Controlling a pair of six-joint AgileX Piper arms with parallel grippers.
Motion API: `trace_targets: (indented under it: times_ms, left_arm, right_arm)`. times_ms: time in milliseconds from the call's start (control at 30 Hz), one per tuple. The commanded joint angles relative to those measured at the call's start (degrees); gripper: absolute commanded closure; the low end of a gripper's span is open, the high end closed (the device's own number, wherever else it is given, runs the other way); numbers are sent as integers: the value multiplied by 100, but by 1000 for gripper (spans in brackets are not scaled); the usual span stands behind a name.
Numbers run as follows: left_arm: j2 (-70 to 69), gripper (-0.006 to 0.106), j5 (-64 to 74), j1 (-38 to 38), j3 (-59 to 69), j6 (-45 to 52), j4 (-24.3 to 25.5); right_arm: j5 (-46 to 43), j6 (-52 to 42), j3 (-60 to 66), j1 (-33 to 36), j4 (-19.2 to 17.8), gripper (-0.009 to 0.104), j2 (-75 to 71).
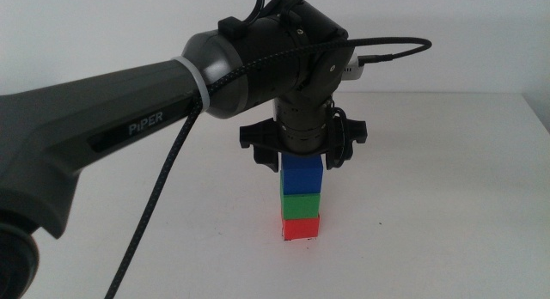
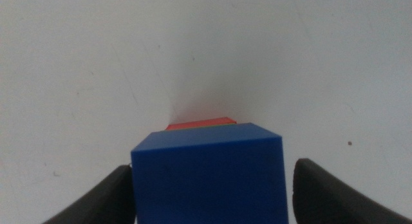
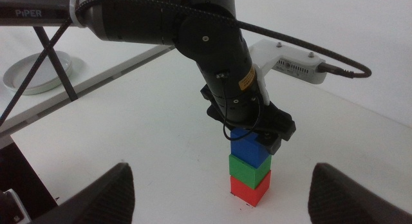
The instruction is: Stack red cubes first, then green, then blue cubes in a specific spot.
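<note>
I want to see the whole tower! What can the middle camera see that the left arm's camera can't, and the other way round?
Of the two, only the middle view shows the green cube between the other two, the red cube's front and the left arm reaching in. Only the left wrist view shows faint scratches on the table. Both show the blue cube on top and some of the red cube.

Left gripper (image 1: 302, 155) straddling stack (image 1: 302, 198); surroundings open.

one red cube (image 1: 301, 228), one green cube (image 1: 302, 204), one blue cube (image 1: 302, 173)
</note>
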Motion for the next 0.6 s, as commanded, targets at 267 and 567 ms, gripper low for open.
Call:
trace_targets:
  times_ms: [267,567]
  left_arm:
    - [-313,20,12,-36,-31,517,-2]
    - [-1115,20,174,-36,-31,869,-123]
  right_arm:
    - [-56,-29,17,16,-24,2,-20]
    - [-56,-29,17,16,-24,2,-20]
